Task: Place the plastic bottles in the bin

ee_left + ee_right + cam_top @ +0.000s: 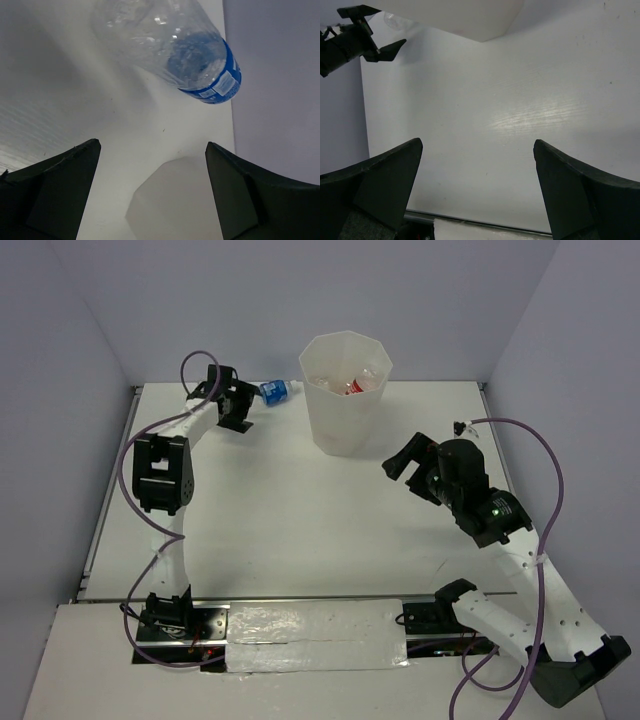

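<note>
Inside the tall white translucent faceted bin (340,425), a red-labelled bottle (357,386) & others are seen. One clear blue-labelled plastic bottle (175,45) is left on the white counter (300,530), just ahead of the wide-spread, empty left hand (152,144); right hand (403,462) likewise wide.

In the left wrist view, the bottle (165,40) at upper middle is clear, crinkled, glossy plastic with a shiny blue label (222,82). The bin (345,415) is milky, translucent, smooth plastic. The table (520,115) is matt white with a faint sheen.

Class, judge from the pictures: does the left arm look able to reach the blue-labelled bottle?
Probably yes: the left claw is open, and the blue-labelled bottle lies just ahead with nothing between them.
</note>
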`<state>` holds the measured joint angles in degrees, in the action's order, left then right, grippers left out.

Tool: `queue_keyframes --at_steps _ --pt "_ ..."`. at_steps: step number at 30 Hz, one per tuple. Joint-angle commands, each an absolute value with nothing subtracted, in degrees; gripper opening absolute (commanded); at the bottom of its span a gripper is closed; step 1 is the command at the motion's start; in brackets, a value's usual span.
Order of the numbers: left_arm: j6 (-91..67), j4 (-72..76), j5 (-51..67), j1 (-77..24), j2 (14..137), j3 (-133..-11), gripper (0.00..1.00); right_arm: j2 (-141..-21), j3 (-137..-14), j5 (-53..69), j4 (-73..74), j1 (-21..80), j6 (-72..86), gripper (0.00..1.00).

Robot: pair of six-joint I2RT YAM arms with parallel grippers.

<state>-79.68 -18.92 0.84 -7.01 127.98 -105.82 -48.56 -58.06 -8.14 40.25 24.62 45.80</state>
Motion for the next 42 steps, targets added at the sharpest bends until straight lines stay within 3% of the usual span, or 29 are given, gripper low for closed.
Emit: queue_keyframes --at_steps 1,14,20,30,42 --pt "-93.4 -13.2 1.9 -7.4 124.0 -104.4 1.0 -48.1 -59.5 -9.0 38.7 25.2 45.9 1.0" --pt "-108.2 -13.1 -6.1 -7.7 129.0 -106.9 0.99 -47.6 -58.7 -9.8 39.4 25.2 45.0 1.0" --pt "-108.8 -16.3 -8.6 -7.6 133.1 -113.7 1.0 -48.3 -58.4 -9.7 39.6 25.2 44.9 1.0" --pt "-109.6 -16.2 -9.9 -7.0 132.6 -110.5 1.0 -49.2 -58.9 -9.8 39.5 25.2 44.6 1.0" --pt "-108.5 -19.8 -11.1 -6.3 137.5 -117.9 1.0 -49.6 -59.0 -9.8 39.5 25.2 44.7 1.0"
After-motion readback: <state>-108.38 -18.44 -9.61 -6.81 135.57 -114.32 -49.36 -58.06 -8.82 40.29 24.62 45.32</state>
